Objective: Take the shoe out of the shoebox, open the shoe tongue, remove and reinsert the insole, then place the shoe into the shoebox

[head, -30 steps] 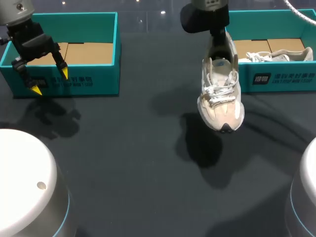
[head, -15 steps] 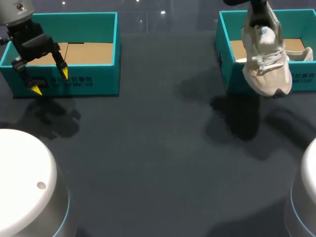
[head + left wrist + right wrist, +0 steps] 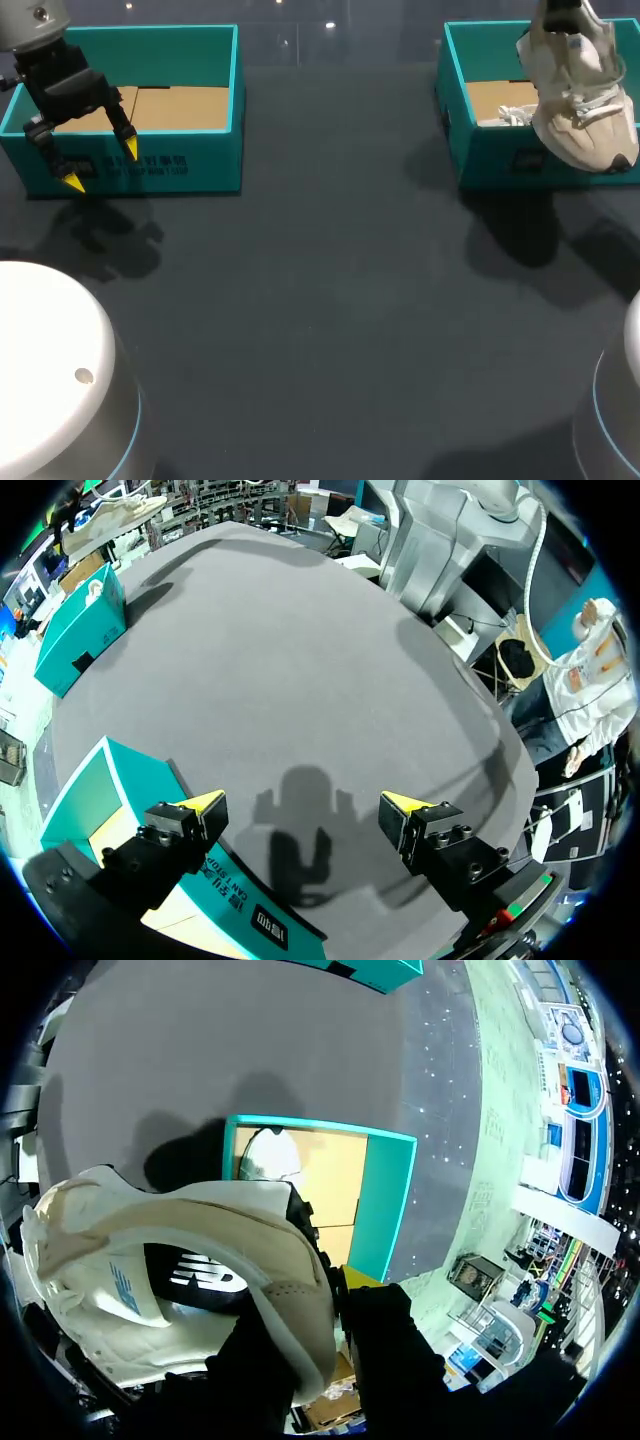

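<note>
Right hand: clamped on the shoe, with the heel collar pinched between its two fingers (one yellow tip shows just behind the collar).
Shoe: pale, white-laced, hanging in the air with its toe pointing down. In the head view it overlaps the near wall of the right shoebox, and it is clear of the dark tabletop.
Right shoebox: teal with a brown cardboard floor. A second shoe lies inside, its laces showing.
Left hand: fingers spread wide, holding nothing. One finger is above the left shoebox, the other above bare tabletop.
Left shoebox: teal, at the tabletop's far left, with a cardboard floor in view.
</note>
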### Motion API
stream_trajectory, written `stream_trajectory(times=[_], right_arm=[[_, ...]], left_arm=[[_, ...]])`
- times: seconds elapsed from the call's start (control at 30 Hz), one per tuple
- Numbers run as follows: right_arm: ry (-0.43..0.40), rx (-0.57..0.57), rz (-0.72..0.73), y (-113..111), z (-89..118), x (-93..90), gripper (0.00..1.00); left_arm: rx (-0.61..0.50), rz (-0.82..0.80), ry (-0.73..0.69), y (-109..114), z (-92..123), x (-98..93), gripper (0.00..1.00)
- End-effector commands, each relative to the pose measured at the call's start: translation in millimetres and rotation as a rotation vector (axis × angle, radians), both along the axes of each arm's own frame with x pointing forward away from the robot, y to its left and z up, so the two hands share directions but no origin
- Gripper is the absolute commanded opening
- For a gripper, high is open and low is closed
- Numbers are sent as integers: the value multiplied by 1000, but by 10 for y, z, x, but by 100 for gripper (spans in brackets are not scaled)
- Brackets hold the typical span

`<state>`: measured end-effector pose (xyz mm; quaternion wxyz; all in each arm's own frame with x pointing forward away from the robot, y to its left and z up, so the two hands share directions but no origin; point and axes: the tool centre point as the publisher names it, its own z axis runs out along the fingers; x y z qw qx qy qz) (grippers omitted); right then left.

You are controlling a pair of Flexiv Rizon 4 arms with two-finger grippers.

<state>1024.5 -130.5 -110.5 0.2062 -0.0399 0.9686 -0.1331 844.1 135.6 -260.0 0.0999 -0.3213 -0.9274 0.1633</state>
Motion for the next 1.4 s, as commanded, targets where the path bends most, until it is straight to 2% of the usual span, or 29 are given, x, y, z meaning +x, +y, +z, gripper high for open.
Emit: stream_trajectory(times=[0.03,0.23,0.47,0.9,1.17,1.3,1.4], right_arm=[[-12,28,6,-141,46,195,0],[-40,-2,39,-487,136,789,0],[-13,20,65,-747,148,1462,0],[-13,20,65,-747,148,1462,0],[-75,0,62,-1061,151,2016,0],[-67,1,75,-1146,127,2075,0],[-89,22,-42,-1263,88,2009,0]], left_arm=[[2,-1,0,5,3,0,100],[2,-1,0,5,3,0,100],[2,-1,0,5,3,0,100],[2,-1,0,5,3,0,100],[2,-1,0,5,3,0,100],[2,-1,0,5,3,0,100],[2,-1,0,5,3,0,100]])
